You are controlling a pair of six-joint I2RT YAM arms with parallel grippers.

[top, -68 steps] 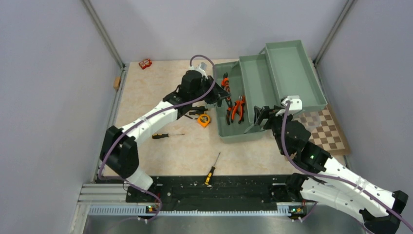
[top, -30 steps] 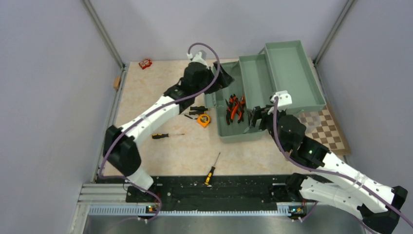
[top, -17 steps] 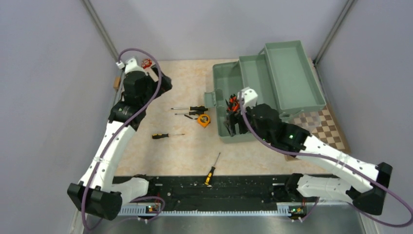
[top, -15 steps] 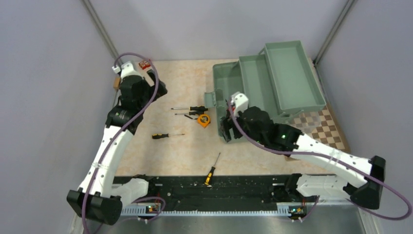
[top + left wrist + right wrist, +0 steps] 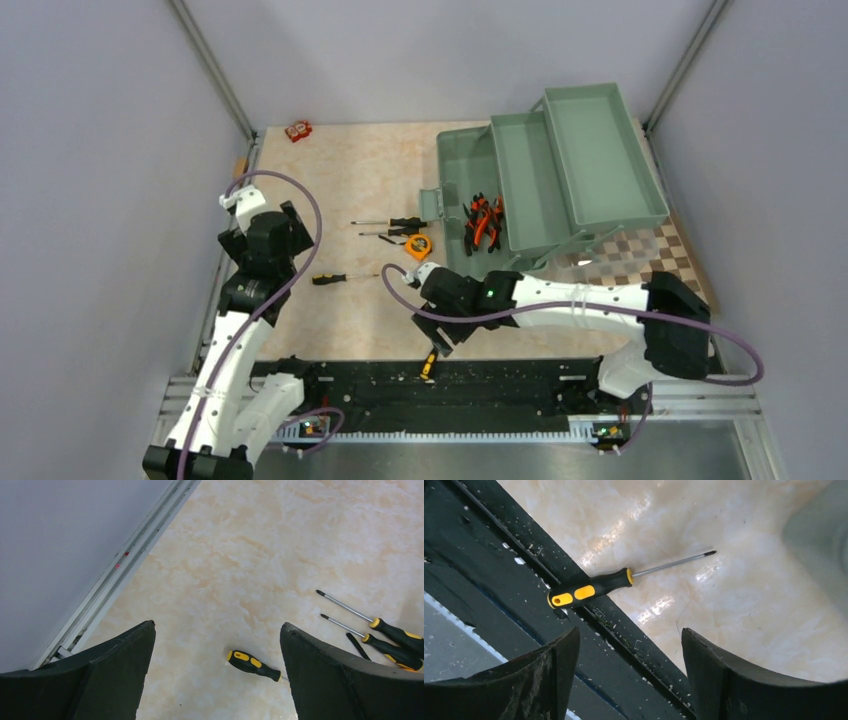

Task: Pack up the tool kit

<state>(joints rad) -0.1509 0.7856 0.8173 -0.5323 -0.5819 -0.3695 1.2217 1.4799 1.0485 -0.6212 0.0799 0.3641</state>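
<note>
The sage-green toolbox (image 5: pixel 462 165) stands open at the far right, its tray (image 5: pixel 530 180) and lid (image 5: pixel 605 150) folded back. Orange-black pliers (image 5: pixel 483 222) lie inside it. The orange tape measure (image 5: pixel 419 246) and two yellow-black screwdrivers (image 5: pixel 392 229) lie just left of the box. A third screwdriver (image 5: pixel 340 278) (image 5: pixel 252 665) lies below my open, empty left gripper (image 5: pixel 290 228) (image 5: pixel 217 626). Another screwdriver (image 5: pixel 431 361) (image 5: pixel 589 590) lies across the table's front edge. My right gripper (image 5: pixel 441 335) (image 5: pixel 630 631) hovers open just above it, holding nothing.
A black rail (image 5: pixel 500 385) runs along the near edge. A chessboard (image 5: pixel 665 262) lies right of the toolbox. A small red object (image 5: pixel 298 130) sits in the far left corner. A metal rail (image 5: pixel 125 565) lines the left wall.
My left arm swung back from the toolbox toward the left edge. My right arm left the toolbox and came down to the front edge over the screwdriver.
</note>
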